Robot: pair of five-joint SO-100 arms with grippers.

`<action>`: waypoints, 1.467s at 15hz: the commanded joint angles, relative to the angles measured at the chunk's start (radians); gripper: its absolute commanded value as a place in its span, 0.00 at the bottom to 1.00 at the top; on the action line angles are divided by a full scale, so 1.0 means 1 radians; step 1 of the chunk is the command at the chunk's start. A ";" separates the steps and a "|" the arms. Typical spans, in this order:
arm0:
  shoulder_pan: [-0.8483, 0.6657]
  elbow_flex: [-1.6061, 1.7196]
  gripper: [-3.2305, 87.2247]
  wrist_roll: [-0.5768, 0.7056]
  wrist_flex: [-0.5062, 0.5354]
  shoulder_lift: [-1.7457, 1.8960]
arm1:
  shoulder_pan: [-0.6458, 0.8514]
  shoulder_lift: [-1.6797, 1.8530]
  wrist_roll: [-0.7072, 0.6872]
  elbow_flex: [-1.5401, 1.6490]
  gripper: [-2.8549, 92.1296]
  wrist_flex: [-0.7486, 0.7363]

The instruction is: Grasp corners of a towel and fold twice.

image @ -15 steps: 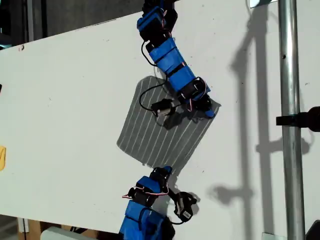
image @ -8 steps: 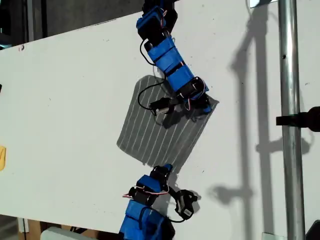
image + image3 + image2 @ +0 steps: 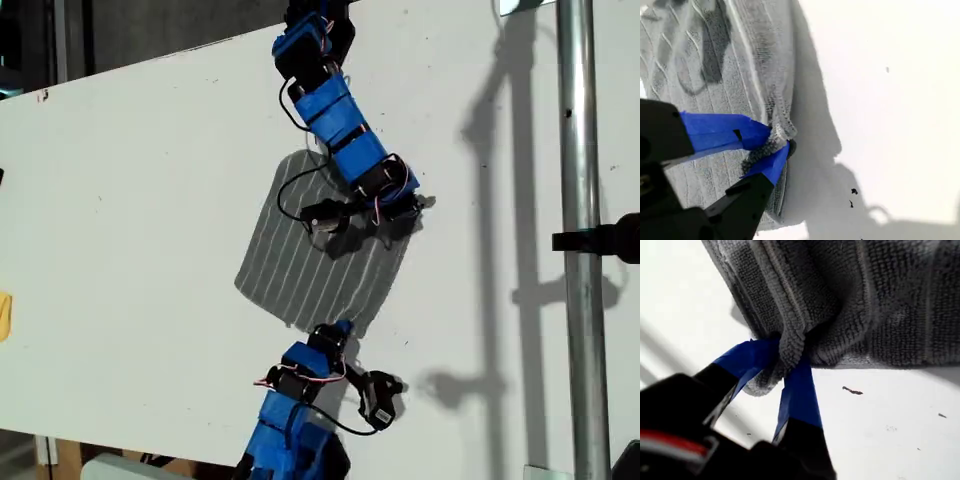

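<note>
Both corners pinched, the first gripper (image 3: 790,367) and second gripper (image 3: 774,142) each clenched on the towel (image 3: 310,265), the first fold looks begun; next, carry both corners toward the exterior view's 9 o'clock edge

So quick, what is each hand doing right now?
My first hand: closed, pinching the towel edge.
My second hand: closed on a towel corner.

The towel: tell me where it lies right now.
The towel lies on the white table near the exterior view's middle, between the two blue arms, my first gripper and my second gripper each pinching its edge.
</note>
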 commanded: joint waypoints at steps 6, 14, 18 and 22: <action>0.245 -0.202 0.00 -0.067 0.144 0.149 | -0.038 0.212 -0.301 -0.107 0.03 -0.397; 0.129 -0.106 0.00 -0.054 0.124 0.176 | -0.018 0.256 -0.132 -0.031 0.03 -0.095; -0.064 -0.084 0.00 0.104 0.150 0.166 | 0.083 0.342 -0.127 0.103 0.03 -0.003; -0.285 -0.123 0.00 0.298 0.210 0.158 | 0.281 0.643 -0.227 0.426 0.03 0.023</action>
